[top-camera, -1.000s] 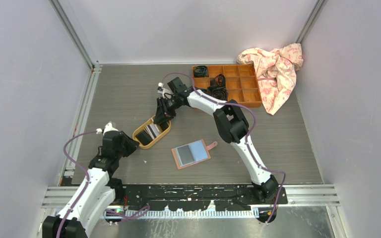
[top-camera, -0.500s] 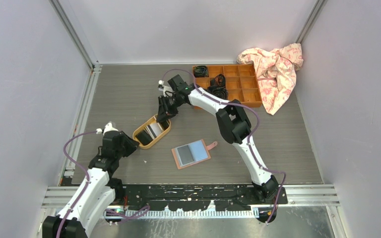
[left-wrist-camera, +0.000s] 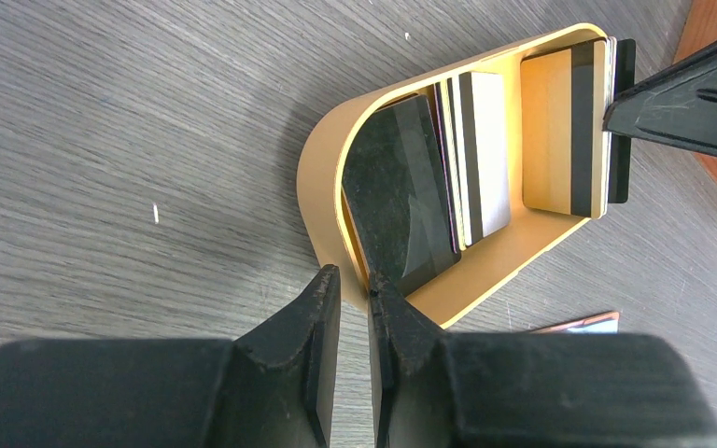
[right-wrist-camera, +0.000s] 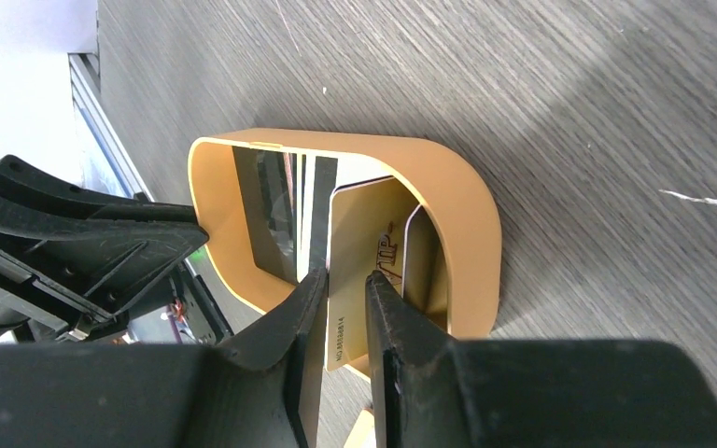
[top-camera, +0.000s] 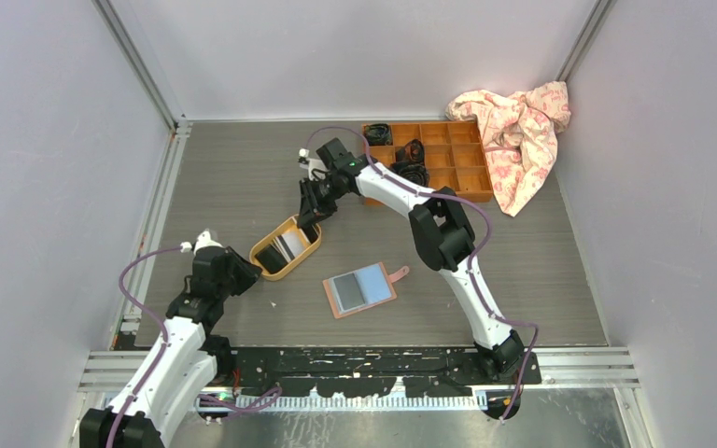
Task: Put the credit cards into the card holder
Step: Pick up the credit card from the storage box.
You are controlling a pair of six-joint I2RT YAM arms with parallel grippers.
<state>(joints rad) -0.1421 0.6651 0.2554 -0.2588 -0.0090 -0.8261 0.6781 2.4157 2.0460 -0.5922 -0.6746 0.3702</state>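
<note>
At the yellow oval tray (left-wrist-camera: 313, 187), clamped by left fingers (left-wrist-camera: 317, 317), a gold plastic card (right-wrist-camera: 359, 233) is touched by right fingers (right-wrist-camera: 303, 317); a grip on it seems needed next.

My left arm sits low and bent at the near left, left fingers (left-wrist-camera: 331, 303) nearly together across the wall of a yellow oval plastic tray (left-wrist-camera: 316, 210). My right arm stretches far forward, wrist bent down-left, right fingers (right-wrist-camera: 310, 303) at the edge of a gold plastic card (right-wrist-camera: 359, 243).
</note>
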